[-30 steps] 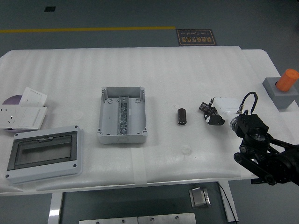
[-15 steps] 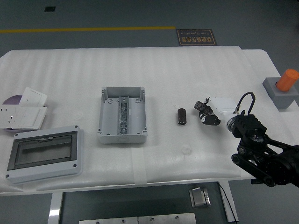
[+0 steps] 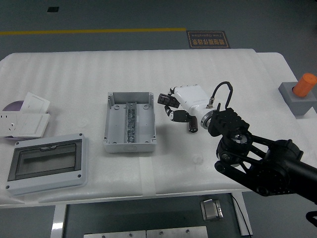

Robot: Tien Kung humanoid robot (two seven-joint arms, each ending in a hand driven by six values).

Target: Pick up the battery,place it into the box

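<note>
1. Right hand point(image 3: 177, 105): a white-shelled hand on the black arm entering from the right, reaching across the table point(image 3: 74, 74) with its dark fingers point(image 3: 165, 99) pointing left. The fingers are closed, and a dark cylinder is gripped between them.

2. Battery point(image 3: 191, 125): a small dark cylinder lying on the table, mostly covered by the hand and wrist; only its near end shows beneath the palm. Its long axis appears to run roughly near-to-far, though the occlusion makes this uncertain.

3. Key relation: the battery lies below the palm and toward the wrist, on the robot's right of the fingertips. The fingertips sit past it, on the box side. Contact between hand and battery cannot be confirmed.

4. Box point(image 3: 130, 121): open grey enclosure, left of the hand and close to the fingertips, its interior empty of any battery.

5. Judgement: the grasp is already made; the fingers hold a second cylinder clear of the table.

6. The left arm is absent from view, so the right hand is the working one.
</note>
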